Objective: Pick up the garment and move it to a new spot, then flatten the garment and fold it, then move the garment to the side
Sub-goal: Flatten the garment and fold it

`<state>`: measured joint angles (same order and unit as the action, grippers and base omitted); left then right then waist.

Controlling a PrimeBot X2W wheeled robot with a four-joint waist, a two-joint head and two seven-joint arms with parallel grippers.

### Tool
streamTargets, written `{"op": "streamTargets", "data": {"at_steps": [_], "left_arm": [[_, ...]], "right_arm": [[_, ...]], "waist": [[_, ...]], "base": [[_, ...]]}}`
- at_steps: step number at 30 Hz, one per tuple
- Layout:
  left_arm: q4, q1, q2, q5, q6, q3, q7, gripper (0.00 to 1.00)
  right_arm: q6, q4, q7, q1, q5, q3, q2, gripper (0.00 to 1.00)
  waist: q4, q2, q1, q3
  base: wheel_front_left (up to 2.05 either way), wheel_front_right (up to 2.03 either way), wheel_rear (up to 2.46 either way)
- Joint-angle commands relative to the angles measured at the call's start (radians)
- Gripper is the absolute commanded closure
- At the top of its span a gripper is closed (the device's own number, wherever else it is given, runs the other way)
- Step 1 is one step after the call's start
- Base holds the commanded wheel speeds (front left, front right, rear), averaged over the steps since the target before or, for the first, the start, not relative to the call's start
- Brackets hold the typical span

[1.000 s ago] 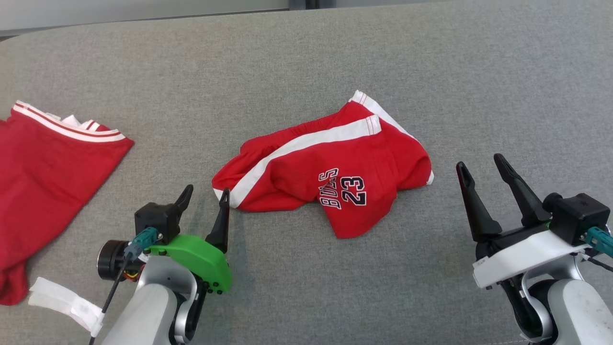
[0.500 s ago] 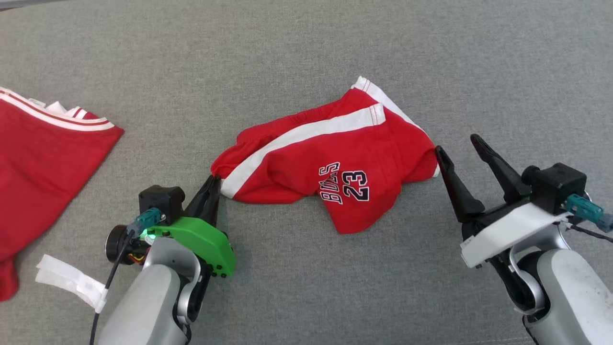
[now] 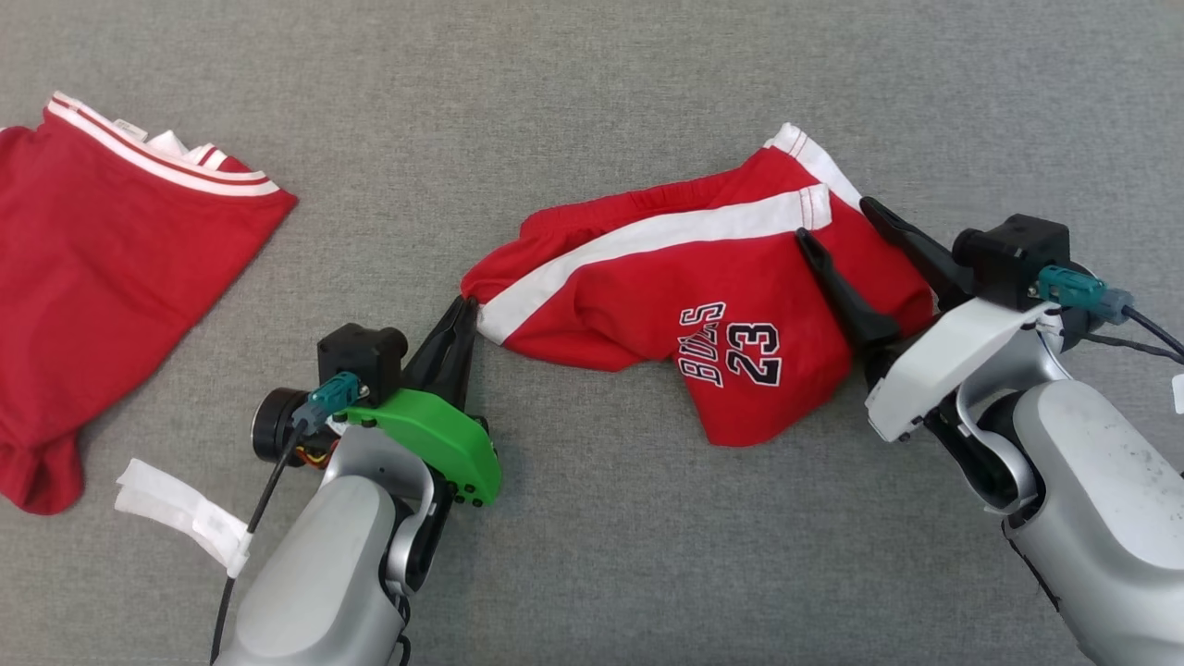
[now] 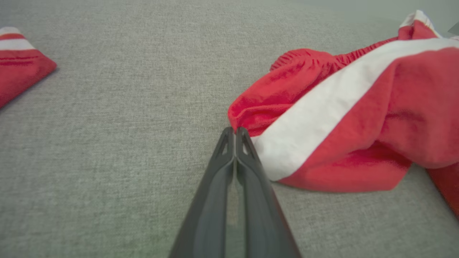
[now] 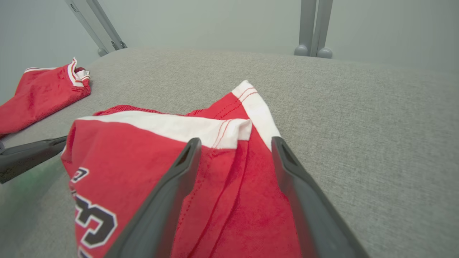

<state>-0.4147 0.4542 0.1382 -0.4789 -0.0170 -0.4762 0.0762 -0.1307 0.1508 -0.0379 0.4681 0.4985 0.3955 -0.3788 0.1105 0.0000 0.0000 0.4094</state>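
While the left gripper [image 3: 465,307] reaches up and rightward, its jaws pressed together on the left corner of the crumpled red shorts with a white side stripe [image 3: 666,287], the right gripper [image 3: 836,220] angles leftward, jaws wide, straddling their right end. The shorts lie mid-way on the grey fabric surface [image 3: 592,111]. A red, white-trimmed jersey [image 3: 120,268] is cut off far left, and the right gripper's fingers [image 3: 832,277] hide the shorts' right edge.

The right gripper [image 5: 235,141] rises from the bottom centre, fingers spread wide over the red shorts [image 5: 136,150], with red cloth between them. A second red garment [image 5: 39,93] lies upper left on the grey fabric surface [image 5: 358,125].
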Motion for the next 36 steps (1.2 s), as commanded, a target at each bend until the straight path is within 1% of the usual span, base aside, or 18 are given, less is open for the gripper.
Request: {"op": "streamTargets", "data": {"at_steps": [1, 4, 5, 6, 7, 9, 13, 18, 22, 25, 28, 33, 36], "left_arm": [[-0.004, 0.020, -0.004, 0.008, 0.005, -0.001, 0.008, 1.00], [-0.014, 0.025, -0.010, 0.006, 0.006, -0.006, 0.021, 1.00], [-0.016, 0.027, -0.010, 0.008, 0.005, -0.007, 0.024, 1.00], [-0.017, 0.029, -0.011, 0.009, 0.005, -0.009, 0.029, 1.00], [-0.016, 0.031, -0.012, 0.009, 0.005, -0.010, 0.033, 1.00], [-0.011, 0.034, -0.013, 0.011, 0.001, -0.008, 0.048, 1.00], [0.027, 0.037, -0.007, 0.016, -0.012, 0.008, 0.097, 1.00], [0.148, 0.038, 0.013, 0.025, -0.031, 0.038, 0.146, 1.00], [0.282, 0.060, 0.037, 0.049, -0.049, 0.058, 0.163, 1.00], [0.383, 0.093, 0.062, 0.079, -0.063, 0.070, 0.158, 1.00], [0.467, 0.139, 0.081, 0.097, -0.066, 0.074, 0.130, 1.00], [0.586, 0.222, 0.110, 0.125, -0.074, 0.077, 0.061, 1.00], [0.632, 0.258, 0.116, 0.136, -0.082, 0.077, 0.019, 1.00]], "right_arm": [[0.000, 0.017, -0.002, 0.020, 0.013, 0.010, -0.005, 0.00], [0.000, 0.045, 0.009, 0.043, 0.022, 0.030, -0.010, 0.01], [0.000, 0.050, 0.015, 0.049, 0.023, 0.035, -0.012, 0.50], [0.000, 0.053, 0.017, 0.053, 0.029, 0.042, -0.013, 0.71], [0.000, 0.052, 0.026, 0.055, 0.030, 0.046, -0.015, 1.00], [0.000, 0.051, 0.037, 0.055, 0.036, 0.053, -0.020, 1.00], [0.000, 0.020, 0.106, 0.059, 0.024, 0.045, -0.034, 1.00], [0.000, -0.050, 0.212, 0.039, -0.008, -0.005, -0.051, 1.00], [0.000, -0.127, 0.254, 0.036, -0.049, -0.073, -0.062, 1.00], [0.000, -0.202, 0.265, 0.036, -0.082, -0.132, -0.063, 1.00], [0.000, -0.279, 0.262, 0.037, -0.116, -0.185, -0.064, 1.00], [0.000, -0.402, 0.213, 0.039, -0.153, -0.270, -0.050, 1.00], [0.001, -0.446, 0.174, 0.033, -0.150, -0.304, -0.046, 1.00]], "waist": [[0.023, 0.0000, 0.0000, 0.018], [0.032, 0.0000, 0.0000, 0.021], [0.033, 0.0000, 0.0000, 0.022], [0.034, 0.0000, 0.0000, 0.022], [0.035, 0.0000, 0.0000, 0.022], [0.034, 0.0000, 0.0000, 0.020], [0.028, 0.0000, 0.0000, 0.008], [0.009, 0.0000, 0.0000, -0.032], [-0.012, 0.0000, 0.0000, -0.071], [-0.032, 0.0000, 0.0000, -0.105], [-0.052, 0.0000, 0.0000, -0.140], [-0.090, 0.0000, 0.0000, -0.189], [-0.105, 0.0000, 0.0000, -0.200]], "base": [[0.00, 0.00, 0.00], [0.00, 0.00, 0.00], [0.00, 0.00, 0.00], [0.00, 0.00, 0.00], [0.00, 0.00, 0.00], [0.00, 0.00, 0.00], [0.00, 0.00, 0.00], [0.00, 0.00, 0.00], [0.00, 0.00, 0.00], [0.00, 0.00, 0.00], [0.00, 0.00, 0.00], [0.00, 0.00, 0.00], [0.00, 0.00, 0.00]]}}
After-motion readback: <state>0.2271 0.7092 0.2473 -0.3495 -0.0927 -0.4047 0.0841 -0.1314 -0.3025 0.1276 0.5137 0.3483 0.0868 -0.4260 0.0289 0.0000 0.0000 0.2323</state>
